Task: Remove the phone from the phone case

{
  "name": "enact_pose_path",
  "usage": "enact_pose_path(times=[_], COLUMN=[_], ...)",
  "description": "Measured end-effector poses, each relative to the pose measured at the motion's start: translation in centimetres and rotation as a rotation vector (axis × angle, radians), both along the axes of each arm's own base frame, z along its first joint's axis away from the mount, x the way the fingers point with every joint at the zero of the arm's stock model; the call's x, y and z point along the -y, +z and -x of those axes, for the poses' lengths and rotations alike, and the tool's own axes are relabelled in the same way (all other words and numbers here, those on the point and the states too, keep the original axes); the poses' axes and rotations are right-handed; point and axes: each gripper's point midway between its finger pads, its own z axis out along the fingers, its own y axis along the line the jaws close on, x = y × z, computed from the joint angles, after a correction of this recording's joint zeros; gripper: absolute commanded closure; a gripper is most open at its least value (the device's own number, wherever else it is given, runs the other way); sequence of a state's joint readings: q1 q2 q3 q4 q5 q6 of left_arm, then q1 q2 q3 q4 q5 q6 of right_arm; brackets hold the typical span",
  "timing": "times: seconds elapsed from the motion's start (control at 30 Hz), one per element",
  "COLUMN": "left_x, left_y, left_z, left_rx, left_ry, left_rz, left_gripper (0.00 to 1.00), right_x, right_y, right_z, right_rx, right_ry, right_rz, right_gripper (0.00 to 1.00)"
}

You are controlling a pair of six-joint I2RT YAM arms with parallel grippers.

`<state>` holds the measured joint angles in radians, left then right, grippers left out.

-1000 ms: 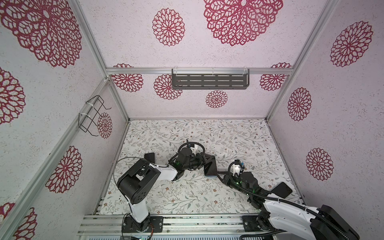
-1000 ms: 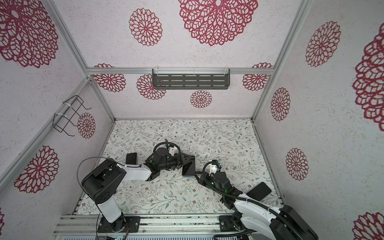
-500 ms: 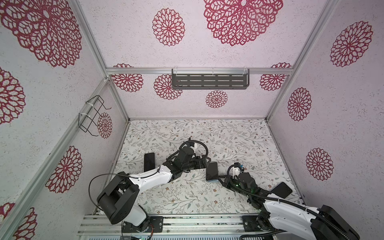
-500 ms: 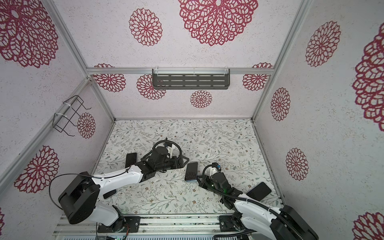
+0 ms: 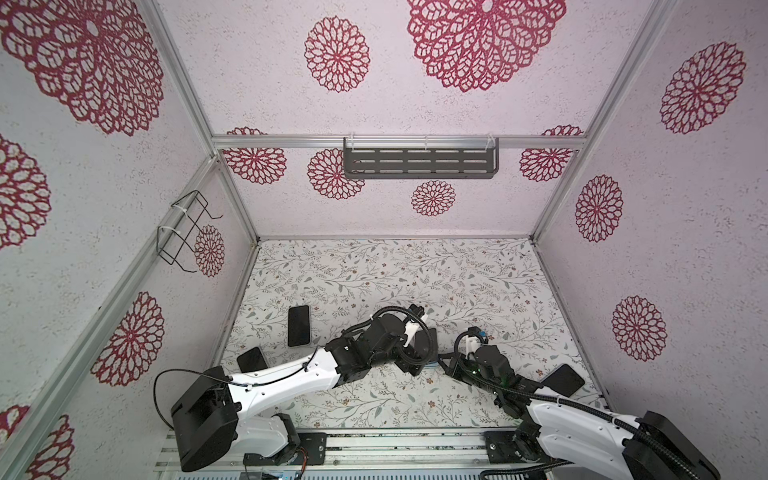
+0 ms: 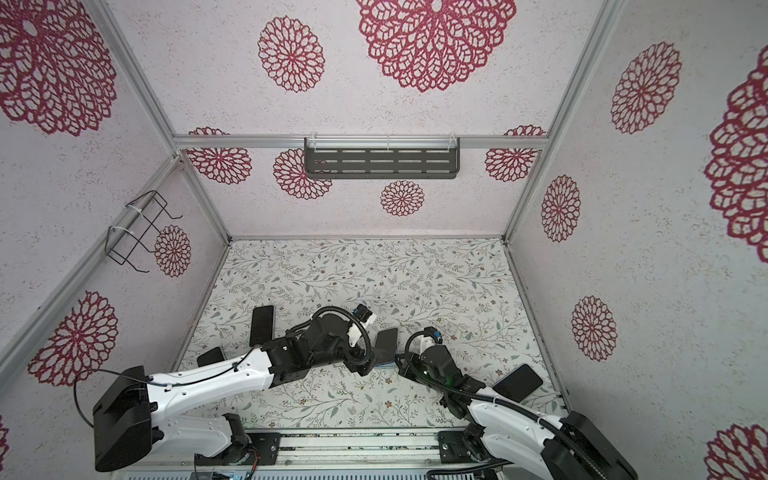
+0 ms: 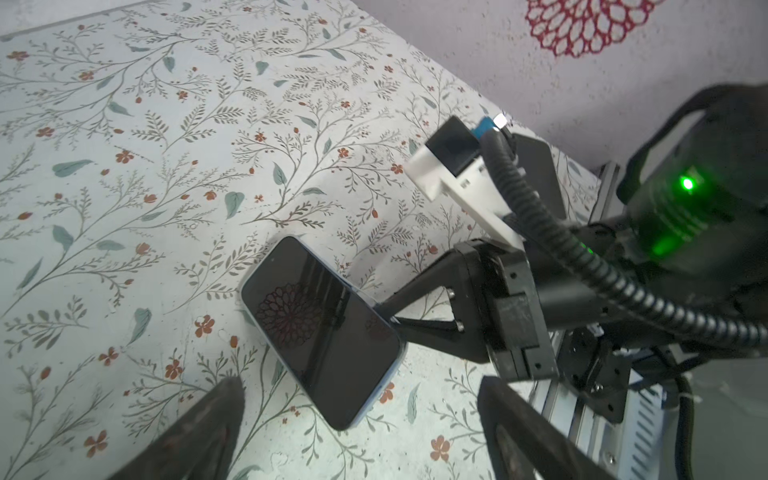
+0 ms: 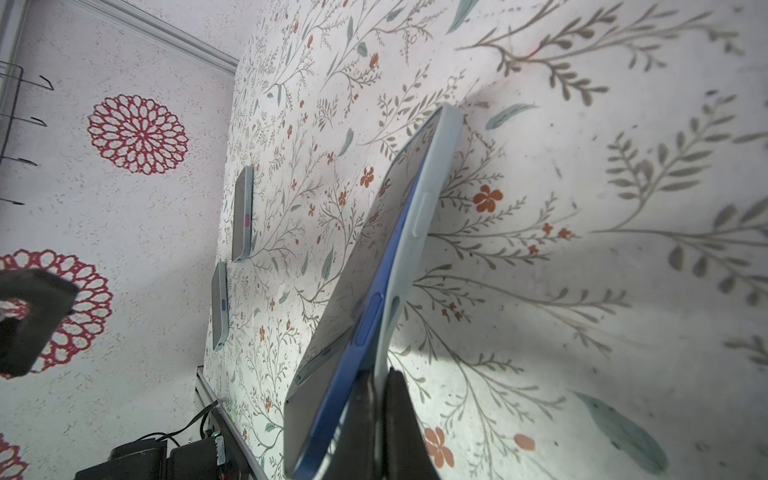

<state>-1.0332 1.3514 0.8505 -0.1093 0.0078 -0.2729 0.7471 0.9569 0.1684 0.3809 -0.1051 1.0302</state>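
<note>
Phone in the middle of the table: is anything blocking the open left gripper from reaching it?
Nothing visible does. The phone is just ahead of the open left gripper. The right gripper pinches the case edge on the far side, out of the path.

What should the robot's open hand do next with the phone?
Probably close the left gripper on the phone by its lifted end and pull: its jaws stand open, while the right gripper pinches the case and the phone sits partly out.
</note>
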Motion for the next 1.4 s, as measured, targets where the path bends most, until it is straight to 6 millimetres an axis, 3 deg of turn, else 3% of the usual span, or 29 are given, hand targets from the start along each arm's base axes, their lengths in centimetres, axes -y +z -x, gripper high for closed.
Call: enact_pose_path(times=[0.27,0.37,0.63,0.83,1.4], left_x=[1.3,1.7,2.1,2.0,2.8], left_y=[-5.4,-6.4,-6.4,-7.7,-7.7], left_z=[0.9,0.6,-0.6,-0.8,-1.2], left_rx=[0.024,0.037,0.087,0.085,0.139], left_ry=[-0.081,-0.083,-0.061,-0.056,-0.050], left_rz=[-0.182,-0.228,-0.259,-0.297,-0.307], left_gripper=[0.16,0.18,0.25,0.30,0.71], right_x=[0.1,0.1,0.0,0.0,0.2], right_y=[0.1,0.2,0.5,0.8,1.5], right_z=[0.1,0.1,0.1,0.1,-0.2], right_rx=[0.001,0.002,0.009,0.017,0.035], right_ry=[0.001,0.002,0.002,0.001,-0.016], right_rz=[0.000,-0.002,-0.011,-0.019,-0.036], right_gripper=[1.00,1.00,1.00,1.00,1.00])
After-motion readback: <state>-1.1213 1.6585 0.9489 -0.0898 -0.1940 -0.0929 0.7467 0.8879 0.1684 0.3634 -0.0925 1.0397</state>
